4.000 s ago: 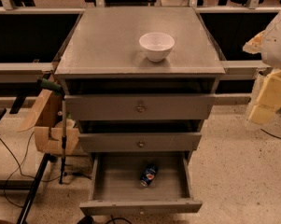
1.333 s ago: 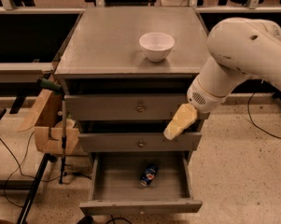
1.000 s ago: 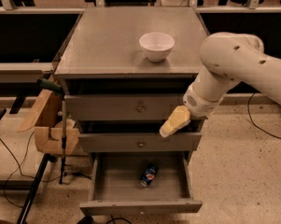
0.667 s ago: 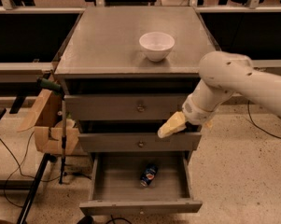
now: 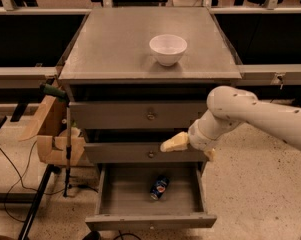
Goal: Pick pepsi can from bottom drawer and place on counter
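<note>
The pepsi can (image 5: 159,188) lies on its side on the grey floor of the open bottom drawer (image 5: 150,219), near its middle. The gripper (image 5: 171,143) is at the end of the white arm that reaches in from the right. It hovers in front of the middle drawer front, above the can and a little to its right, not touching it. The counter (image 5: 115,44) is the flat grey top of the cabinet.
A white bowl (image 5: 168,49) stands on the counter, right of centre. Two partly open drawers with brass knobs (image 5: 151,116) sit above the open drawer. A cardboard box (image 5: 52,134) and a stand with cables are at the cabinet's left.
The arm has swung in from the right and lowered. The gripper moved left and down, from beside the top drawer to in front of the middle drawer. The can has not moved.
</note>
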### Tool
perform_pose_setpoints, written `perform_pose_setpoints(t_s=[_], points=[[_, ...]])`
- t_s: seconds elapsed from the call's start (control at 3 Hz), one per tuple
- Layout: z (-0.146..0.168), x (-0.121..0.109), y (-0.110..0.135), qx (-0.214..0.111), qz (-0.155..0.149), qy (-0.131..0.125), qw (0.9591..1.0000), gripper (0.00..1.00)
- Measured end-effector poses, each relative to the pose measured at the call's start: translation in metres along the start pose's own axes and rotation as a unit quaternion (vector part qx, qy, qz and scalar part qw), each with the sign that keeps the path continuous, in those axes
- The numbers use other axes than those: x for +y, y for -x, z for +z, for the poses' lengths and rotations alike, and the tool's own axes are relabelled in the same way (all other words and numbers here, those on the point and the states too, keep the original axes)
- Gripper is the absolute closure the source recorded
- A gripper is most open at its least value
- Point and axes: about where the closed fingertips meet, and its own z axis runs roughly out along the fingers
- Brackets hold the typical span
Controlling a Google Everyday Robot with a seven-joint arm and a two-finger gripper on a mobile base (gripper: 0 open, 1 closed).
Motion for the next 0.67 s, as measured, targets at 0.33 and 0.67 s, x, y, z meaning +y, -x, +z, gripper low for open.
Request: perform_pose_setpoints(t_s=[0.33, 0.67], points=[[0.061, 0.005, -0.007, -0.032, 0.016, 0.042, 0.9985, 0.00], [0.101, 0.012, 0.016, -0.080, 0.003, 0.082, 0.9934, 0.00]])
